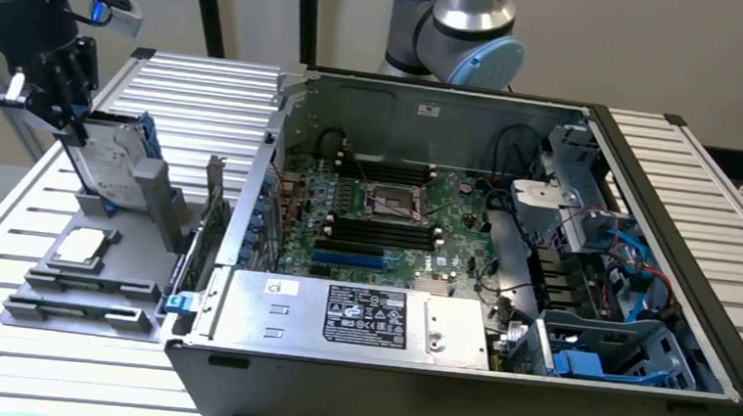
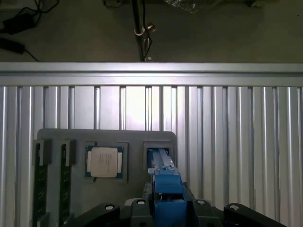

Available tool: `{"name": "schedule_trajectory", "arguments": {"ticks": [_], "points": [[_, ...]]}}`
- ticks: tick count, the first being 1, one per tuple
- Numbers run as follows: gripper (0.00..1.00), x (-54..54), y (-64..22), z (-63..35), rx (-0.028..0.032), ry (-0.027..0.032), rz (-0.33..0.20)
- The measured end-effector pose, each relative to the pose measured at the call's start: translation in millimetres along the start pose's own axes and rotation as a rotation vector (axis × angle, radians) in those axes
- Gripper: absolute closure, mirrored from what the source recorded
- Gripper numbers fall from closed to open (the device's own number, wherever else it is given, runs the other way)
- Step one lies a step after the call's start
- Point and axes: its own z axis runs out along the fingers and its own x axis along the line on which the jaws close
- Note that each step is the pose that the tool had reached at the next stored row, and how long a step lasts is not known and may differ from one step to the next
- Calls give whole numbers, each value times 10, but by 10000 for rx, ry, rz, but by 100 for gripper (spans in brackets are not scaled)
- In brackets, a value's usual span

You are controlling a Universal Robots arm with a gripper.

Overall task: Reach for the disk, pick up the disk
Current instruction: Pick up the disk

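The disk [image 1: 112,165], a silver-grey hard drive in a bright blue carrier, stands on edge and slightly tilted in a slot of the grey holder [image 1: 126,250] at the exterior view's left. My gripper [image 1: 76,124] comes down from above and is shut on the disk's upper edge. The wrist view looks down along the blue edge of the disk [image 2: 165,184], which runs between the black bases of my gripper [image 2: 168,210]. Its lower end reaches the holder's slot [image 2: 158,156].
A small square silver chip [image 1: 81,245] [image 2: 104,161] lies in the holder beside the disk. An open computer case [image 1: 475,225] with a large silver labelled box [image 1: 364,315] stands close on the exterior view's right. The slatted metal table [image 2: 236,132] extends around them.
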Motion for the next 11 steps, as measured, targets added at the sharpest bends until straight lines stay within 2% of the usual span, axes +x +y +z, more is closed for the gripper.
{"name": "schedule_trajectory", "arguments": {"ticks": [3,8,11], "points": [[67,0,0,-4,0,1,0],[67,1,0,-6,-2,69,1],[67,0,0,-8,-1,73,1]]}}
